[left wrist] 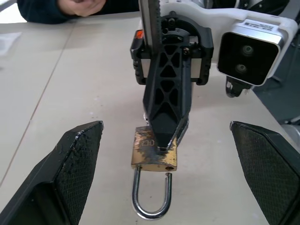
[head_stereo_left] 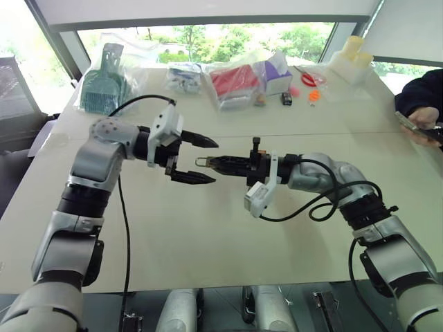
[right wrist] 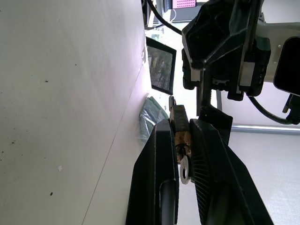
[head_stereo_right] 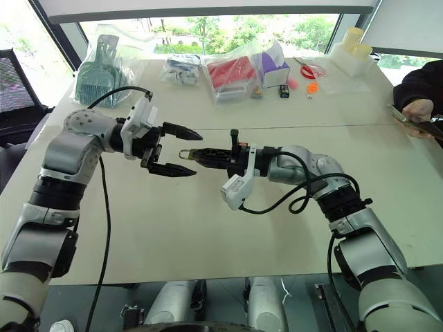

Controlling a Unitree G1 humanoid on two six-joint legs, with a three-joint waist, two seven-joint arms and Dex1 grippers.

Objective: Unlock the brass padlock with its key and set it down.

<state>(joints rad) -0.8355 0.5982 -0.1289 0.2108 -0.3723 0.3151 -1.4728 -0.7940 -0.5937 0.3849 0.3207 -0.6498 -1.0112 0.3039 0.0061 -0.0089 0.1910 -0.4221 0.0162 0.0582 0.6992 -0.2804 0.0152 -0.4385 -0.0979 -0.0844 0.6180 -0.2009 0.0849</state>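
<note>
Above the middle of the table, my right gripper (head_stereo_left: 213, 163) is shut on the brass padlock (left wrist: 154, 152), holding it level. The padlock's silvery shackle (left wrist: 151, 199) points toward my left gripper (head_stereo_left: 215, 162). That gripper is open, one black finger (left wrist: 70, 164) on each side of the lock and neither touching it. In the right wrist view the brass body (right wrist: 180, 136) sits clamped between the right fingers, with a small silvery key (right wrist: 184, 169) standing out of it. Whether the shackle is released I cannot tell.
Along the table's far edge lie clear bags: a green dustpan (head_stereo_left: 104, 86), a red item (head_stereo_left: 235, 81), a purple box (head_stereo_left: 278, 71), red scissors (head_stereo_left: 308, 77) and white containers (head_stereo_left: 349, 61). A person's hand with a phone (head_stereo_left: 419, 123) rests at the right edge.
</note>
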